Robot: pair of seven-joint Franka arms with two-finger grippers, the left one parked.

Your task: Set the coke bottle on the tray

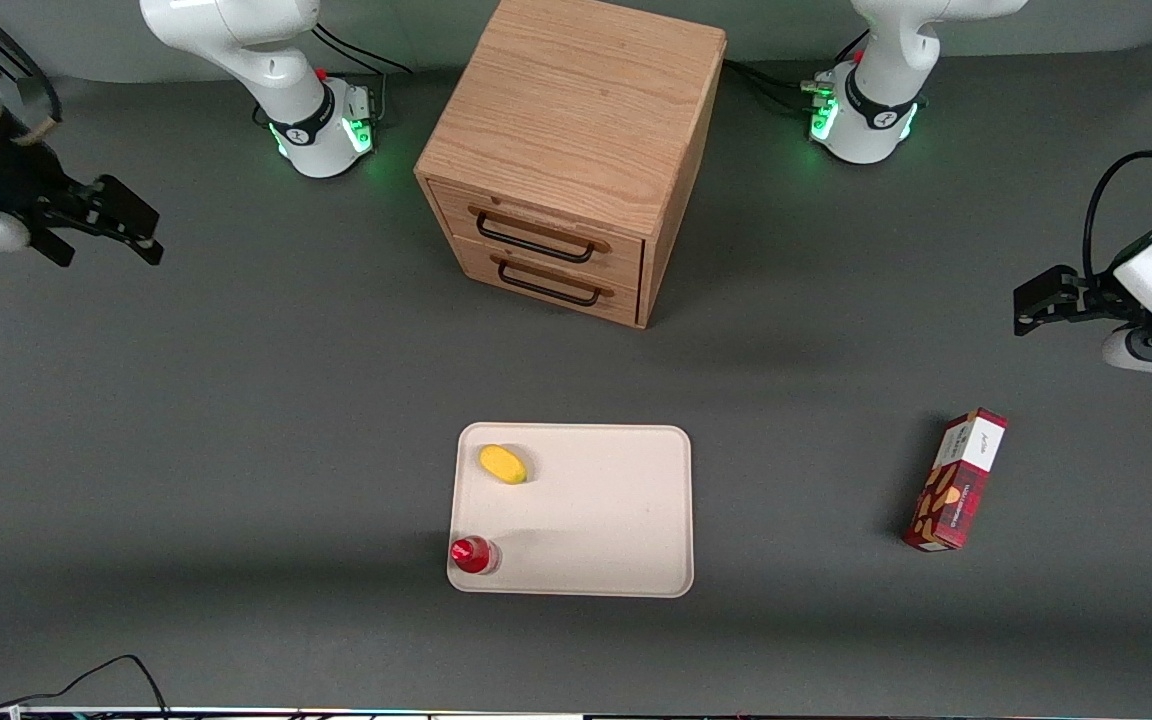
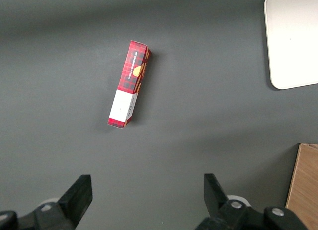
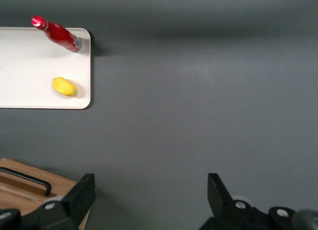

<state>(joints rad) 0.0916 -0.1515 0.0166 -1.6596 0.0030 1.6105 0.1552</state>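
The coke bottle (image 1: 473, 555) (image 3: 58, 34), red with a red cap, stands upright on the cream-white tray (image 1: 596, 520) (image 3: 30, 71), in the tray's corner nearest the front camera on the working arm's side. My right gripper (image 1: 126, 228) (image 3: 151, 192) hangs open and empty high above the bare table, well away from the tray toward the working arm's end. Nothing lies between its fingers (image 3: 79, 195).
A yellow lemon-like fruit (image 1: 503, 464) (image 3: 64, 86) lies on the tray, farther from the front camera than the bottle. A wooden two-drawer cabinet (image 1: 576, 150) (image 3: 30, 185) stands farther back. A red snack box (image 1: 956, 480) (image 2: 129, 83) lies toward the parked arm's end.
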